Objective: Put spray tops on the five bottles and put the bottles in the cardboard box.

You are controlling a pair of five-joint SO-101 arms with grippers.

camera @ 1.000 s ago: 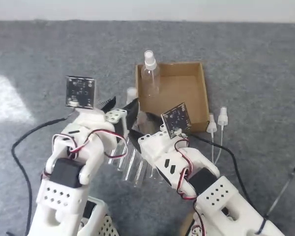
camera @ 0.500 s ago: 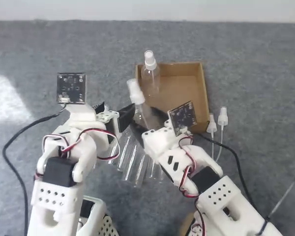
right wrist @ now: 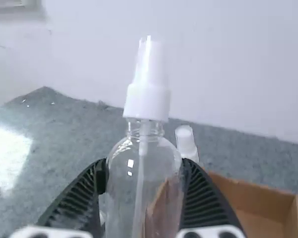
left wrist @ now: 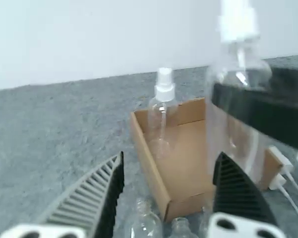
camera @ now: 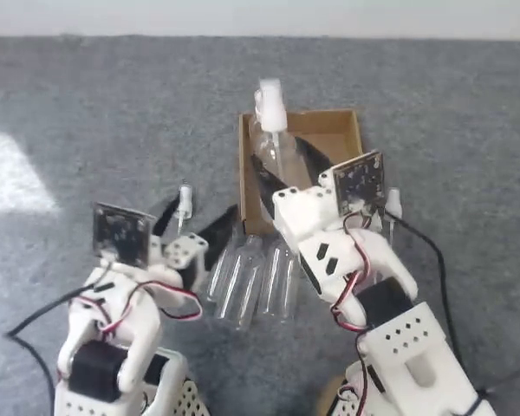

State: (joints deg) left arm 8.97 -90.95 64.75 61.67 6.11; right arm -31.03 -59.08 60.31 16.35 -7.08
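Your right gripper is clamped on a clear spray bottle with its white spray top fitted. It holds the bottle upright over the cardboard box, close to a second topped bottle standing inside at a far corner. Your left gripper hangs spread wide with nothing between its jaws, high over the grey carpet just short of the box, beside three uncapped bottles lying side by side.
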